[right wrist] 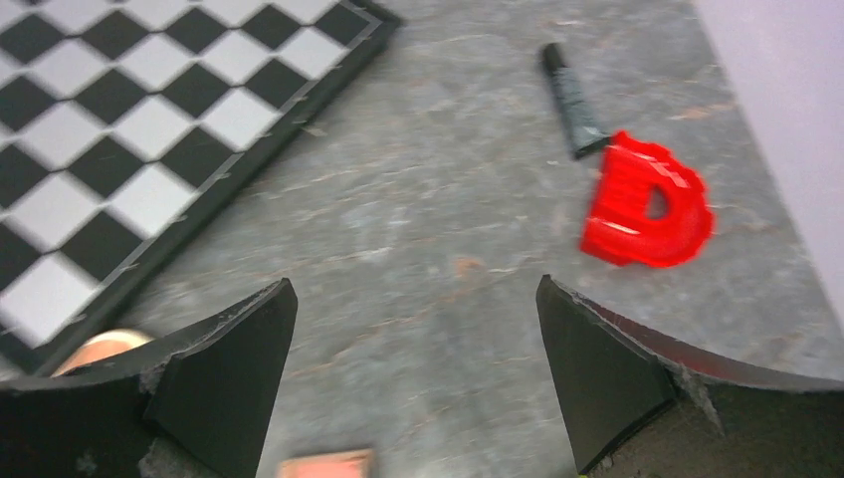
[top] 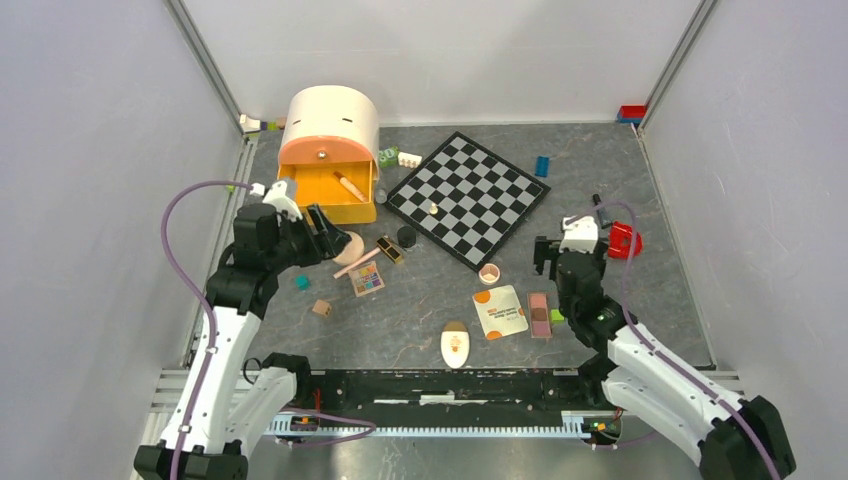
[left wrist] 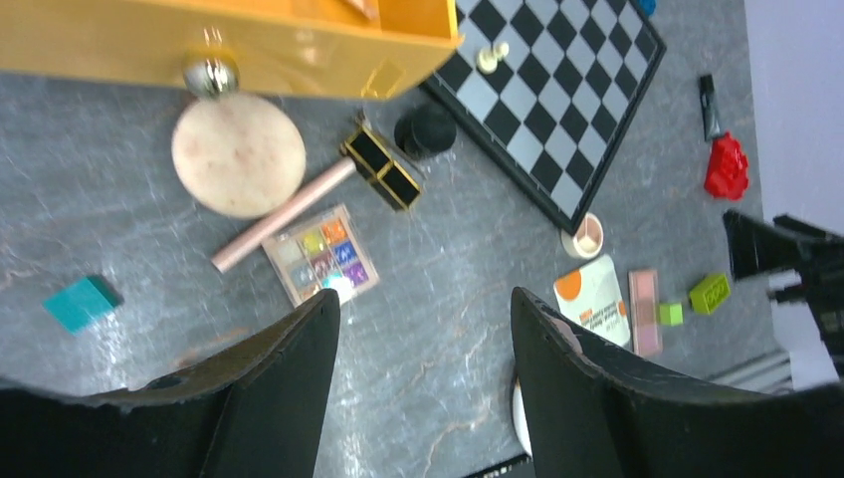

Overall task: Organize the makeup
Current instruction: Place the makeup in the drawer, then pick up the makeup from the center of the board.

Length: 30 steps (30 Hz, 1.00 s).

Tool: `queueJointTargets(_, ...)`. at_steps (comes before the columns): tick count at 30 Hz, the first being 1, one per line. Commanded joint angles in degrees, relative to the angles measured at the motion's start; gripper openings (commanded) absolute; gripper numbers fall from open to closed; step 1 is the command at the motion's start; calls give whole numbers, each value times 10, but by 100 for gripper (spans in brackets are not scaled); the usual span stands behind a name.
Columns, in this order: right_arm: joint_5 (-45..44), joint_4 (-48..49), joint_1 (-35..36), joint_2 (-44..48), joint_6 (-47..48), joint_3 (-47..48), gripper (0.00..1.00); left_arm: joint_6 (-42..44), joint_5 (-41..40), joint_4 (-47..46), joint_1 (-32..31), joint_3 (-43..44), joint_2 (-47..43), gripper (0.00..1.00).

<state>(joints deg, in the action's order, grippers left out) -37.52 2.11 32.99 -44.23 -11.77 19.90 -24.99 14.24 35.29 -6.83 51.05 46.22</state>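
Observation:
The makeup lies scattered on the grey table. My left gripper (left wrist: 426,304) hangs open and empty by the round peach compact (top: 349,247), above bare table near the multicolour eyeshadow palette (left wrist: 321,255) and a pink brush (left wrist: 284,214). A white-orange sachet (top: 500,311), the pink-brown blush palette (top: 539,314) and a cream oval (top: 455,345) sit near the front. My right gripper (right wrist: 416,299) is open over bare table, with the black pencil (right wrist: 574,100) ahead of it and a corner of the blush palette (right wrist: 326,464) just below.
A cream box (top: 330,120) with its orange drawer (top: 328,205) pulled open stands at the back left, a stick inside. The chessboard (top: 468,197) fills the middle back. A red toy (right wrist: 647,199), a small pot (top: 489,273) and coloured bricks lie around.

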Motion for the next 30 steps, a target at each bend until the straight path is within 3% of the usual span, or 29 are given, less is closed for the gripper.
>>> queueJointTargets(1,-2,140,-74,10,96,-41,98,6,46,23,-5,-30,-38,69)
queueJointTargets(6,-27,192,-156,-14,97,-84,98,10,9,62,-40,-42,-25,69)
queueJointTargets(10,18,381,-206,-37,144,-179,98,-14,-42,62,-107,-47,-17,69)
queueJointTargets(16,94,647,-266,-147,187,-274,98,-82,-139,30,-259,-53,34,69)
queueJointTargets(22,152,826,-283,-258,181,-311,98,-121,-155,-37,-323,-67,95,69)
queueJointTargets(30,189,977,-283,-356,196,-337,98,-160,-154,-117,-408,-93,154,69)
